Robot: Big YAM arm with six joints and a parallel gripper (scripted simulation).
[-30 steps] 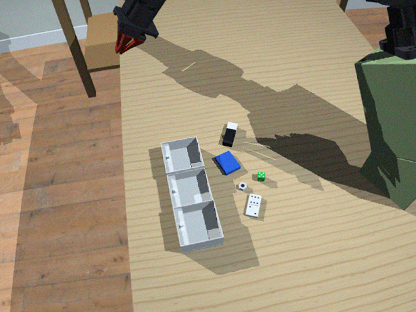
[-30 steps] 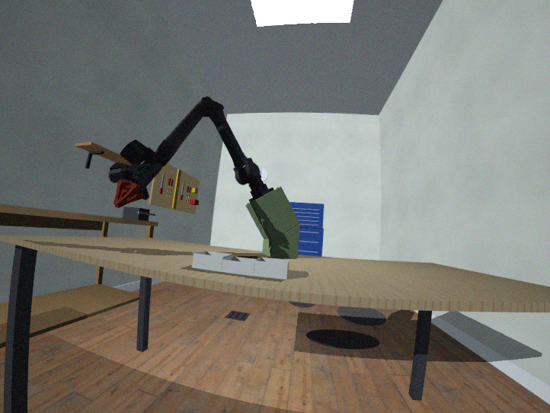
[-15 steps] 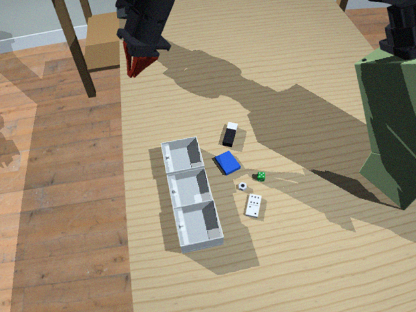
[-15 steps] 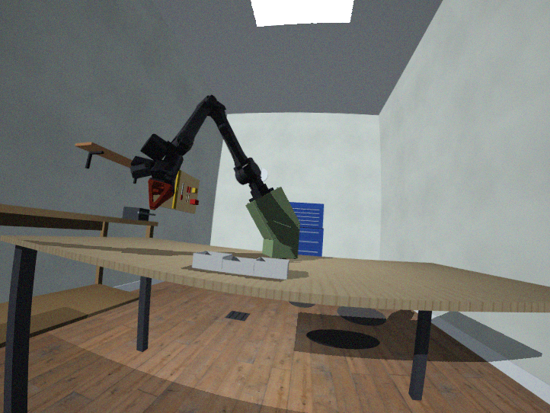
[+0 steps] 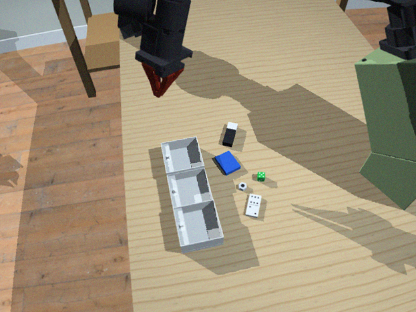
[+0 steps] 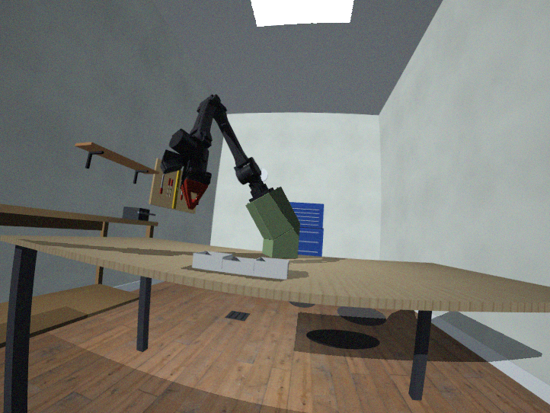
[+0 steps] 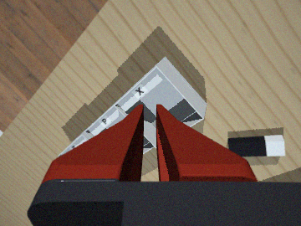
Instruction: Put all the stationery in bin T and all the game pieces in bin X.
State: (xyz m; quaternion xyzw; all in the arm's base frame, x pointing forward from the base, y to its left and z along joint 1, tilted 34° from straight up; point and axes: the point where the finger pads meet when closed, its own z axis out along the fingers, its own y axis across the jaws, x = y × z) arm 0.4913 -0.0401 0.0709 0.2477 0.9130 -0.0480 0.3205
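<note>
My gripper [image 5: 158, 95] [image 6: 191, 208] [image 7: 150, 113] is shut and empty, high above the table behind the bins. The bin marked X [image 5: 178, 161] [image 7: 162, 89] is the one nearest it in the row, and is empty. The middle bin [image 5: 184, 190] seems marked P; the mark on the far bin [image 5: 193, 226] is too small to read. Both are empty. A black and white eraser [image 5: 229, 134] [image 7: 247, 146] lies beside the X bin. A blue flat block [image 5: 227, 162], perhaps a note pad, lies beside it. A green die [image 5: 261, 176] and a white domino [image 5: 253, 205] lie on the table.
A small hex nut [image 5: 243, 186] lies between the blue block, die and domino. The green arm base [image 5: 386, 108] [image 6: 277, 222] stands to the right in the top view. The table's edge runs left of the bins.
</note>
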